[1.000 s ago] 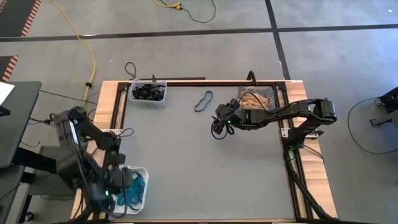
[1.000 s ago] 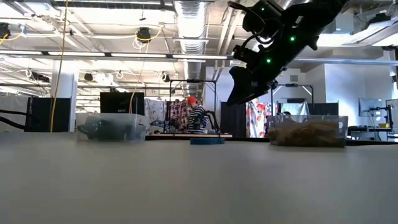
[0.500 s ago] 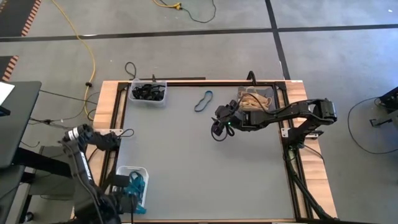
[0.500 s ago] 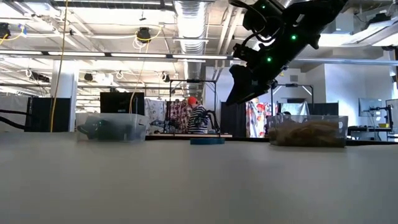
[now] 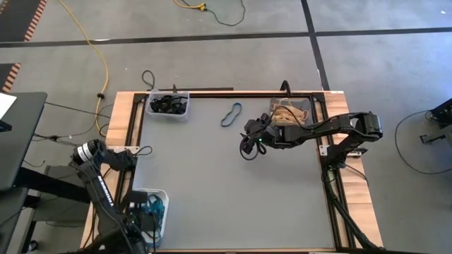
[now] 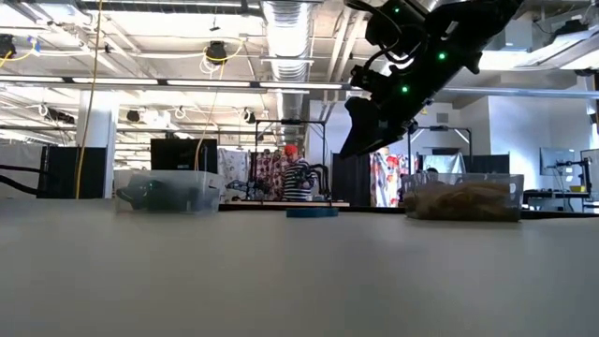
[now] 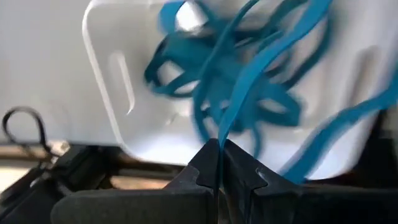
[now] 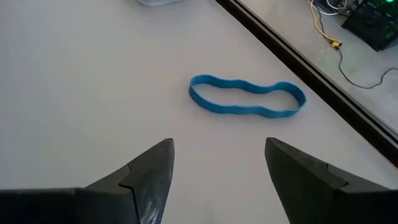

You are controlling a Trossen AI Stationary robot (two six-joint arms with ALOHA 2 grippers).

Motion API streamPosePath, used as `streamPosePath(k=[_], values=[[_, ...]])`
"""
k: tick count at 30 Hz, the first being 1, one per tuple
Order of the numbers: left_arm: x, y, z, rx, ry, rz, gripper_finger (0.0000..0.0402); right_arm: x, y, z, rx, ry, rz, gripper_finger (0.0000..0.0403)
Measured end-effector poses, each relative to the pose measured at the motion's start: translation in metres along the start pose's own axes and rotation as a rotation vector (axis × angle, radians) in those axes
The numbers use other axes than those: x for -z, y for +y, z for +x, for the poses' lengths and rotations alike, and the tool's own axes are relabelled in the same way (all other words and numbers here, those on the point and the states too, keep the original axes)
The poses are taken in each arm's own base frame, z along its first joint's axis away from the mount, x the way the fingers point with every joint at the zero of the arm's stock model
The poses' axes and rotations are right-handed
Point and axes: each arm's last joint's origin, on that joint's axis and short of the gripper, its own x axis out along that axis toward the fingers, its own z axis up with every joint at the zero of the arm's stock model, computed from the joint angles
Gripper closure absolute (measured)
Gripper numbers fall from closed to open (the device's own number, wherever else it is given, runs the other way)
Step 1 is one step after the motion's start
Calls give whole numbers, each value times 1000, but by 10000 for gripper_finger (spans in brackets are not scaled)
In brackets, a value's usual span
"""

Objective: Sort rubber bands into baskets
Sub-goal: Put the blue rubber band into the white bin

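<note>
Left end effector (image 7: pixel 219 163) pressed together, pinching teal band (image 7: pixel 249 93) over white basket (image 7: pixel 109 74); risk: band clings, drags bundle out. Right end effector (image 8: pixel 214 168) spread above lone blue band (image 8: pixel 247 98) on surface (image 8: pixel 74 81); risk: flat band slips grasp.

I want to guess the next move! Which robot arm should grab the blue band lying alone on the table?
The right one. Its open end effector hangs above the table, pointing at the lone blue band. The left end effector is shut, far off over the white basket of blue bands.
</note>
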Motion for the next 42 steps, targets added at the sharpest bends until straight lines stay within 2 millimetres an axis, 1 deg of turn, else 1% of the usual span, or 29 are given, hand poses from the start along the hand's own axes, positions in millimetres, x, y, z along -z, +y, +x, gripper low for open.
streamPosePath(k=[3,6,11,14,16,18,21,24,28,34,38,42], values=[[5,14,8,-18,21,-15,401,0,0,0,0,0,0,121],[13,29,9,-22,9,-33,401,0,0,0,-1,-4,2,121],[28,55,8,-38,-61,-82,401,0,0,0,-1,-4,2,121],[34,68,13,-40,-57,-102,401,0,0,0,-1,-4,2,121],[36,76,12,-24,-65,-121,401,0,0,0,-1,-4,2,121],[35,78,8,34,-99,-128,401,0,0,0,-1,-4,1,121],[34,80,-4,140,-176,-123,401,0,0,0,-1,-4,1,121],[37,84,-16,184,-221,-127,401,0,0,0,-1,-4,1,121],[40,91,-29,149,-257,-134,401,0,0,0,-1,-4,1,121],[42,100,-50,82,-387,-133,401,0,0,0,-1,-4,1,121],[40,104,-51,56,-416,-118,401,0,0,0,-1,-3,0,121],[35,107,-45,28,-402,-121,401,0,0,0,-1,-3,0,121]])
